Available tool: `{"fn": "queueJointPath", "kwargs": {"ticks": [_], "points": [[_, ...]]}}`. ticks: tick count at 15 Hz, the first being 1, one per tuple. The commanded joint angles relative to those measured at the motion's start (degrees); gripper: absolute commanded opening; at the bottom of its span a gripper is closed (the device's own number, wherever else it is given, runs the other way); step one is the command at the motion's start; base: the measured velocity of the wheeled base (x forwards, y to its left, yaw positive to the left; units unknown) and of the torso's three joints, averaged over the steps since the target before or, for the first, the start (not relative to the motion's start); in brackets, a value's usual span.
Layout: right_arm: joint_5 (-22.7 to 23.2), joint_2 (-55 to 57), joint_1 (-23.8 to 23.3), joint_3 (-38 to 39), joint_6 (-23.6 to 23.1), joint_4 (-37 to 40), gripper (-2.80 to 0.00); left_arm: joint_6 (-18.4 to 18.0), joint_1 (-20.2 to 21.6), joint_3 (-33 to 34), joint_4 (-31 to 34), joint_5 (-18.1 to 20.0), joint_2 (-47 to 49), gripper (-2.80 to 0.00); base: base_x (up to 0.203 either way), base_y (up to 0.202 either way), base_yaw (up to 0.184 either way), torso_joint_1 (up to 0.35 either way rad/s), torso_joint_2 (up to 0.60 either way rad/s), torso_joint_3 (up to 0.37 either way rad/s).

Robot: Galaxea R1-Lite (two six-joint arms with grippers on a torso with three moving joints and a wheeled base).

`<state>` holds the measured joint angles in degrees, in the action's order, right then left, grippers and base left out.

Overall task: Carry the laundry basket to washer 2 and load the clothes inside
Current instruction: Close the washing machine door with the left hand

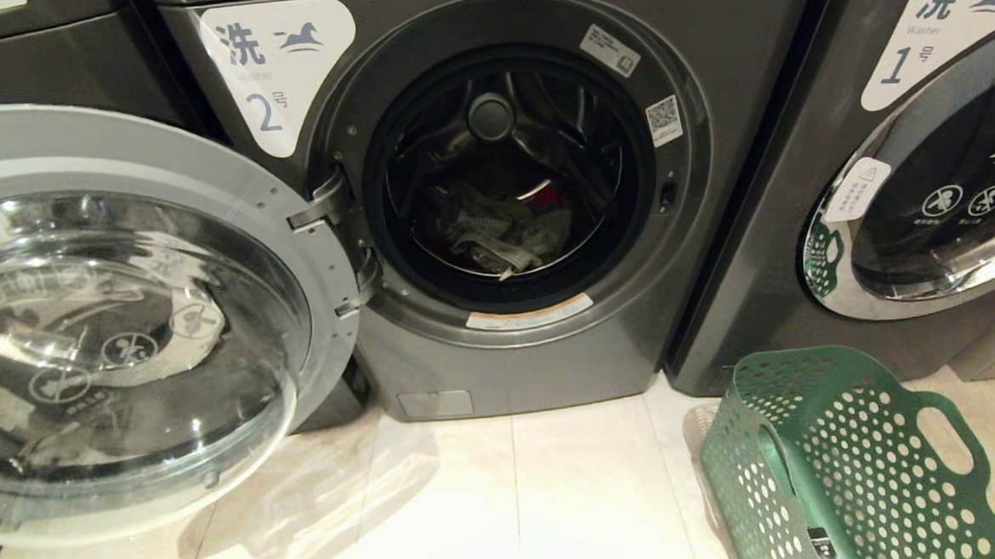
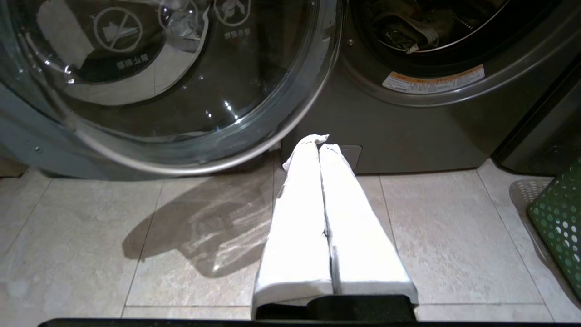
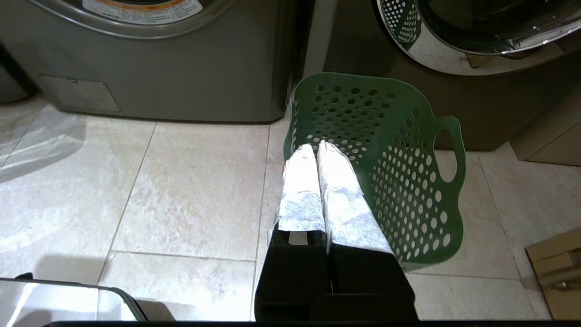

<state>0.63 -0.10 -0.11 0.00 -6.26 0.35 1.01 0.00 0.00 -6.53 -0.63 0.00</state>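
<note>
A pale tiled floor (image 1: 517,491) runs up to a row of dark grey front-loading machines. Washer 2 (image 1: 493,194) stands in the middle of the head view, its label with the horse and the "2" at its upper left corner. Its round glass door (image 1: 117,325) is swung fully open to the left on its hinge, the glass bowl facing outward. Inside the drum lie the clothes (image 1: 503,232): a grey patterned piece on top, with a bit of red showing behind it; any other garment cannot be made out. To the right stands washer 1 (image 1: 909,173), its chrome-ringed door closed.

The laundry basket (image 1: 848,466) sits on the floor in front of the gap between the two washers, nearer washer 1, upright, its perforated walls and one cut-out handle showing; no cloth shows in it.

Neither arm is in the head view. The left gripper (image 2: 320,144), wrapped in white, hangs over the floor before washer 2's base with its fingers pressed together and nothing between them. The right gripper (image 3: 316,149), also wrapped, hangs just above the basket's near rim, fingers likewise together and empty.
</note>
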Motion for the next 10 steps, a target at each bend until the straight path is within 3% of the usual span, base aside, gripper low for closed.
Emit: {"fn": "queueJointPath", "kwargs": {"ticks": [1, 7, 10], "points": [[0.07, 0.10, 0.02, 0.00, -0.31, 0.00, -2.80, 0.04, 0.00, 2.29, -0.06, -0.07, 0.03, -2.80, -0.195, 0.000, 0.001, 0.002, 0.00, 0.002], [0.07, 0.10, 0.02, 0.00, -0.33, 0.00, -2.80, -0.06, 0.00, 2.29, -0.06, 0.01, 0.01, -2.80, -0.194, 0.000, 0.001, 0.001, 0.00, 0.003], [0.07, 0.10, 0.02, 0.00, 0.02, 0.00, -2.80, -3.17, 0.11, 0.83, 0.61, -0.13, 0.43, -2.80, -0.155, 0.000, -0.002, 0.002, 0.00, 0.008]]}}
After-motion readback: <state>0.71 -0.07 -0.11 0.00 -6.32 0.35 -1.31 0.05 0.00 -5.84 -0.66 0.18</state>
